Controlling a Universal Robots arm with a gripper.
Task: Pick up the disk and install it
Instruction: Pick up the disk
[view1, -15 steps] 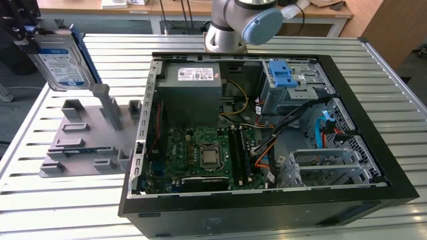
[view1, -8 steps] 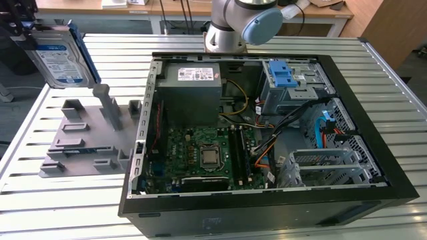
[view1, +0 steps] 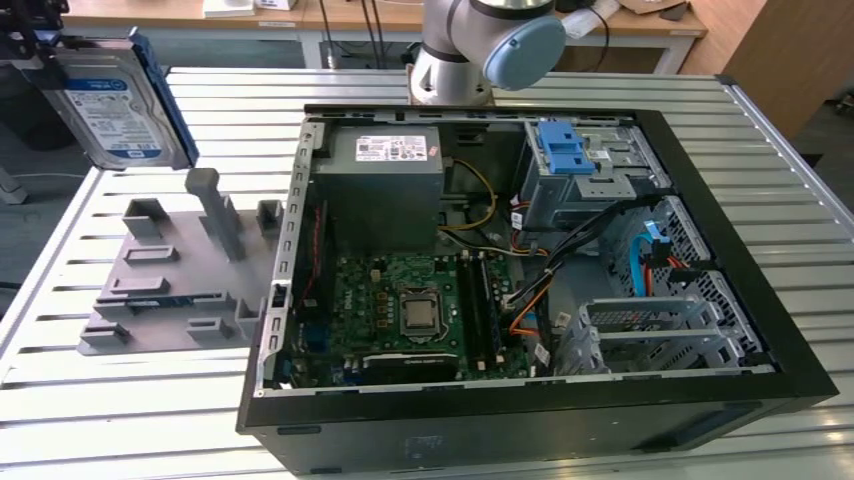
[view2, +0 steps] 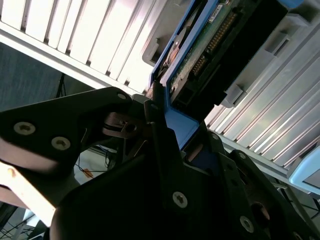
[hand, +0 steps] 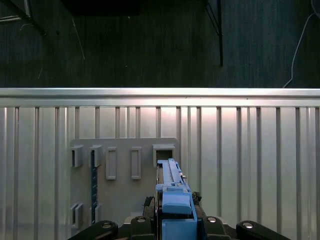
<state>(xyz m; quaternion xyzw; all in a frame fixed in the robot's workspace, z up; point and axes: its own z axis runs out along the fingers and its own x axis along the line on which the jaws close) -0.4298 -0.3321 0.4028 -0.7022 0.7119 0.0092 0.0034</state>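
Observation:
In the exterior view the disk (view1: 118, 100), a silver drive with a blue-and-white label and a blue frame, hangs upright in the air at the exterior view's far left. It is above the table and beyond the grey holder rack (view1: 174, 270). My gripper (view1: 40, 55) is shut on its edge. In the second wrist view the black fingers (view2: 160, 150) clamp the blue frame of the disk (view2: 175, 117), whose green circuit board faces the camera. The first wrist view looks down the disk's blue edge (hand: 172, 197), with the gripper (hand: 175, 222) shut on it above the rack (hand: 125, 165).
An open computer case (view1: 747, 250) lies on the slatted metal table (view1: 160, 420). Inside are a grey power-supply box (view1: 394, 175), a motherboard (view1: 400, 300), cables and a blue latch on a silver cage (view1: 571, 160). The arm's base (view1: 467, 50) stands behind the case.

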